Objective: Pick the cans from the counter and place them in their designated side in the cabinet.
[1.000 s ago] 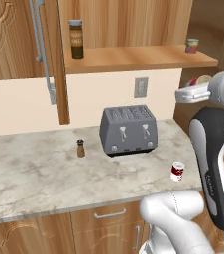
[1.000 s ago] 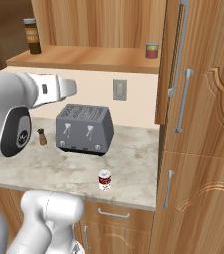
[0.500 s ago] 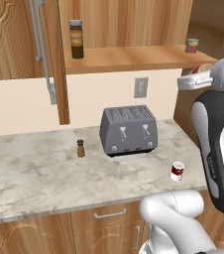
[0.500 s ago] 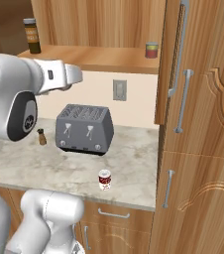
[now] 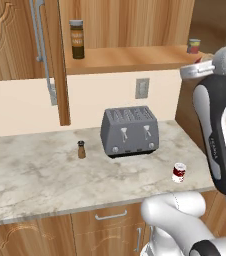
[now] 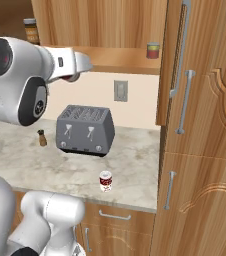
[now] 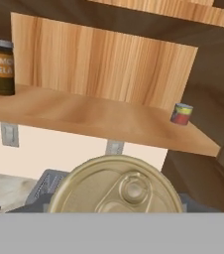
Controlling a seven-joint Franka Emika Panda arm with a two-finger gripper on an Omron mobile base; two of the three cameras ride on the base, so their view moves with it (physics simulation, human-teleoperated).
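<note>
Red-and-white, one can (image 5: 179,172) stands near the counter's (image 5: 30,175) front right corner in the left base view. In the right base view it (image 6: 105,181) sits near the front edge, before the toaster (image 6: 84,130). In the hand view the gripper (image 7: 115,206) clasps a second can (image 7: 116,187), facing the cabinet (image 7: 104,64) shelf.

On the counter (image 5: 35,175), a can (image 5: 179,172) stands right of and before the toaster (image 5: 129,131).
</note>
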